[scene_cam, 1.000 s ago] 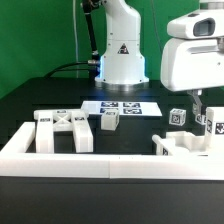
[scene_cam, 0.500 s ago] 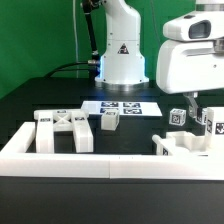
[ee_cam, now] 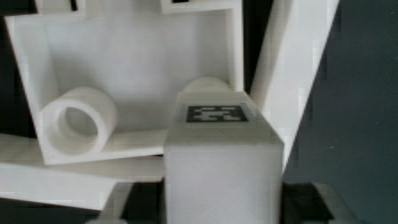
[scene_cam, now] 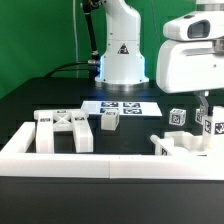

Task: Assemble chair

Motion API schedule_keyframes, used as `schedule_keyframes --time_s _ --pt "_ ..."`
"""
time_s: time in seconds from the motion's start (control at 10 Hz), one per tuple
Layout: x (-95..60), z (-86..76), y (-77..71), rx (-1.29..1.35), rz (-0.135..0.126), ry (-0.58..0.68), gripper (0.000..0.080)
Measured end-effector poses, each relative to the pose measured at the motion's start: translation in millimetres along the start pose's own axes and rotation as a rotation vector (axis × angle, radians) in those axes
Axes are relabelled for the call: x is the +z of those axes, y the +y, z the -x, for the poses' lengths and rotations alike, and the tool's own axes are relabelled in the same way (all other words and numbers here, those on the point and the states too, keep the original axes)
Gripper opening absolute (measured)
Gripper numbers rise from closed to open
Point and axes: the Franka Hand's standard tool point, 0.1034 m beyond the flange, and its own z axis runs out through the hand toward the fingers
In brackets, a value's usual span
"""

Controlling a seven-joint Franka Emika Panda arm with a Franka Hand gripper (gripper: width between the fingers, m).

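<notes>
chair panel (ee_cam: 134,70) hole (ee_cam: 75,120), wrist view only

Light falls bright and even from above in the exterior view. The white wall (scene_cam: 100,165) and frame (scene_cam: 65,130) are nearly washed out against the black table (scene_cam: 40,95), with only grey shading on their sides. The whole picture is coarse and a little soft. In the wrist view the near post (ee_cam: 222,170) is blurred and its tag (ee_cam: 217,113) fuzzy. The panel (ee_cam: 134,70) behind it shades grey toward its corners.
</notes>
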Motion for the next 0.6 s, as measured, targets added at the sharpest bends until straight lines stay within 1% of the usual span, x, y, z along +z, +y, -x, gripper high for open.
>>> schedule_keyframes --time_s 0.3,0.6 --pt "0.1 0.1 -1.4 0.236 -0.001 0.0 0.0288" --pt "1.3 1.7 -5.1 0.564 -0.003 -0.004 0.0288"
